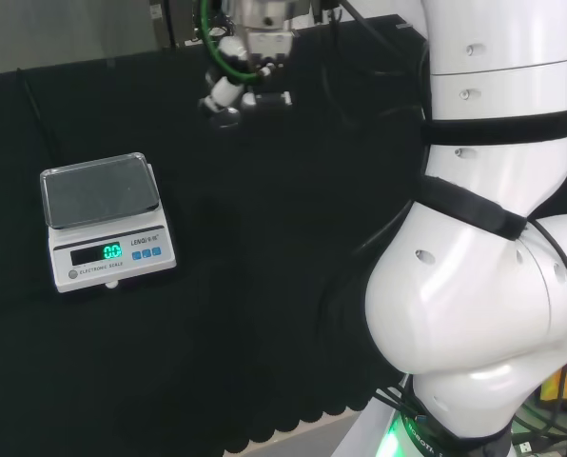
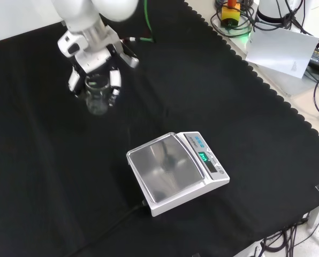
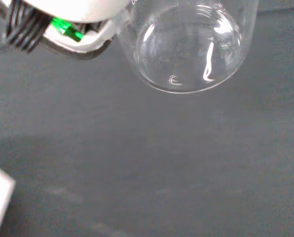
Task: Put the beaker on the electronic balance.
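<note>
A clear glass beaker [image 2: 98,95] hangs upright in the hand [image 2: 90,51], whose black and white fingers [image 2: 114,80] are curled round its sides. In the wrist view the beaker's round base [image 3: 186,49] shows above the dark cloth, beside a white part of the hand [image 3: 73,19]. In the head view the hand [image 1: 241,71] is at the far top of the bench with the beaker [image 1: 226,112] under it. The white electronic balance [image 2: 175,171] with a bare steel pan stands toward the front right of the hand in the front view. It is at the left in the head view [image 1: 103,214].
A dark cable [image 2: 111,225] runs from the balance toward the cloth's near edge. Beyond the scalloped cloth edge at the front view's right lie a white sheet [image 2: 280,48] and loose cables. The arm's big white links [image 1: 493,238] stand at the head view's right.
</note>
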{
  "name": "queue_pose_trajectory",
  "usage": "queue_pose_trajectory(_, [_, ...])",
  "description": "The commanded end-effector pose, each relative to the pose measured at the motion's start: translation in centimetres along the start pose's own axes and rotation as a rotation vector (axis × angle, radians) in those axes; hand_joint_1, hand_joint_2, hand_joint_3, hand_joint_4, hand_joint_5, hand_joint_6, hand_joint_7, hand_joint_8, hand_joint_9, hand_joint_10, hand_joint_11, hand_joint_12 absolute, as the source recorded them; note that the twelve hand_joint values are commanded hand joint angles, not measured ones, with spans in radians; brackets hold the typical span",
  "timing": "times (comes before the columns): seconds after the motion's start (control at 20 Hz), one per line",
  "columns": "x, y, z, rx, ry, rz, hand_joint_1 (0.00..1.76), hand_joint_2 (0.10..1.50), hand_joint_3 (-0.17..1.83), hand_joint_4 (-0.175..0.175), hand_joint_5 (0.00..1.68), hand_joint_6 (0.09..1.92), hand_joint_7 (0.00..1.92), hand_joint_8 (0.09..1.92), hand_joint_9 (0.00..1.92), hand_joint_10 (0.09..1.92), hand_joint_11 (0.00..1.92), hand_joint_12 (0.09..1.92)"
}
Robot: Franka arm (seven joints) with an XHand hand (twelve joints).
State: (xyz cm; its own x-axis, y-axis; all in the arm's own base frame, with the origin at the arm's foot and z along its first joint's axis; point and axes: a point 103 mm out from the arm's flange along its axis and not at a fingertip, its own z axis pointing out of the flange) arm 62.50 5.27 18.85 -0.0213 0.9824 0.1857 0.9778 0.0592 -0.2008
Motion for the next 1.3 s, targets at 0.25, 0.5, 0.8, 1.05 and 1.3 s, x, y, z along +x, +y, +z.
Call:
queue_pose_trajectory(0.25, [12.0,-2.6,2.6,0.098,-0.04,-0.258,1.2,0.8,0.86,-0.052,0.82,1.38,0.89,1.58,1.18,1.39,1.19,1.3])
queue_pose_trajectory(0.5, [14.8,-3.8,3.9,0.139,-0.052,-0.342,1.2,0.8,0.86,-0.054,0.82,1.38,0.89,1.58,1.18,1.38,1.19,1.3])
queue_pose_trajectory(0.8, [17.3,-5.2,5.3,0.177,-0.055,-0.414,1.2,0.8,0.86,-0.054,0.82,1.38,0.89,1.57,1.19,1.38,1.19,1.3])
queue_pose_trajectory(1.05, [18.4,-6.1,6.8,0.203,-0.061,-0.449,1.2,0.79,0.86,-0.054,0.82,1.38,0.89,1.57,1.19,1.38,1.19,1.29])
queue_pose_trajectory(1.3, [18.4,-5.9,8.3,0.234,-0.066,-0.446,1.21,0.79,0.86,-0.057,0.82,1.38,0.89,1.57,1.19,1.38,1.19,1.29])
